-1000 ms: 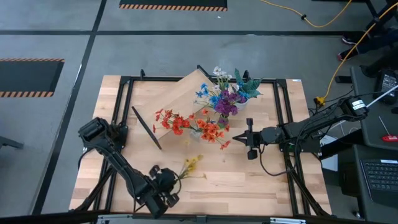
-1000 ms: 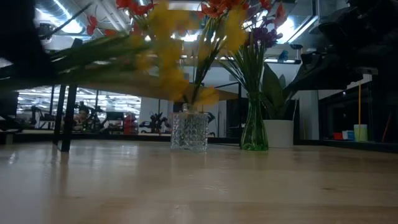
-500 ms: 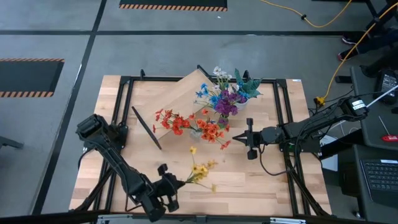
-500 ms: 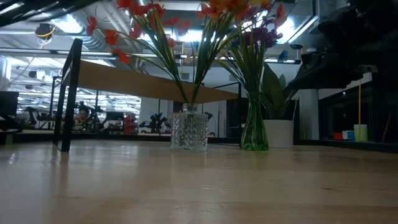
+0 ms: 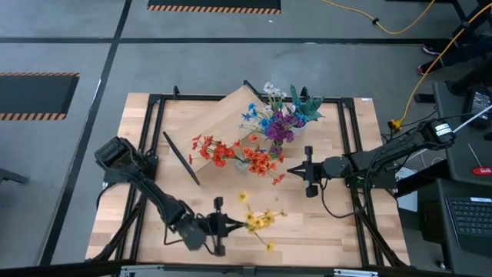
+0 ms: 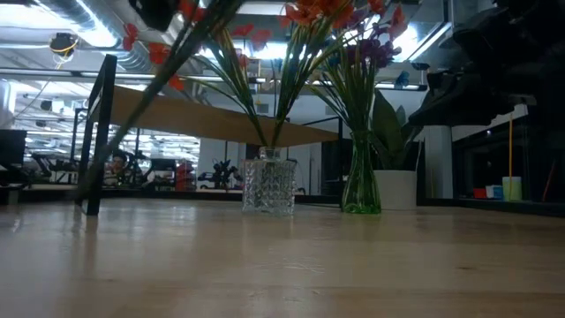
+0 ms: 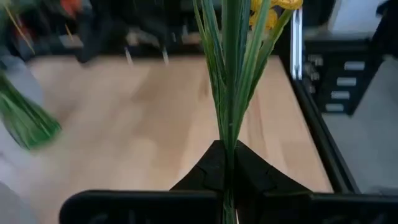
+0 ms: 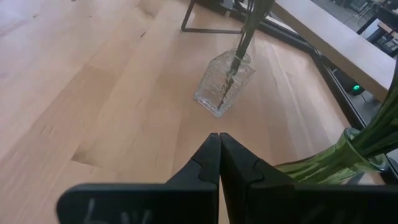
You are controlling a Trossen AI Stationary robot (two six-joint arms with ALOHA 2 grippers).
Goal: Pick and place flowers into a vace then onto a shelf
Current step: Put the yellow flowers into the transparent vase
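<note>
My left gripper (image 5: 230, 224) is near the table's near edge, shut on a yellow flower spray (image 5: 258, 221) with long green stems (image 7: 231, 93) and yellow blooms (image 7: 273, 7). In the low view its stem (image 6: 154, 84) slants across the upper left. A clear cut-glass vase (image 6: 267, 185) with red and orange flowers (image 5: 231, 154) stands on the table. Beside it stands a green glass vase (image 6: 360, 181) with purple, blue and white flowers (image 5: 273, 121). The shelf (image 5: 229, 119) stands on black legs behind them. My right gripper (image 5: 294, 170) is shut, right of the vases, touching nothing. My left gripper pinches the yellow spray's bundled green stems (image 7: 229, 146) between its two shut fingers (image 7: 249, 171), at the lower part of the stems. The fingers lie level and point toward the table's right edge, along the stems. The spray is clear of the table, blooms out ahead of the fingertips.
A spiky green plant in a white pot (image 6: 395, 188) stands by the far right of the vases. A black frame (image 5: 355, 154) runs round the tabletop. Bare wood (image 5: 323, 219) lies in front of the vases and toward the near right corner.
My left gripper has moved a little toward the table's right edge and turned, so its fingers now point right instead of toward the far right. The yellow spray has swung with it, its blooms now nearer the near edge. The right arm has kept still.
</note>
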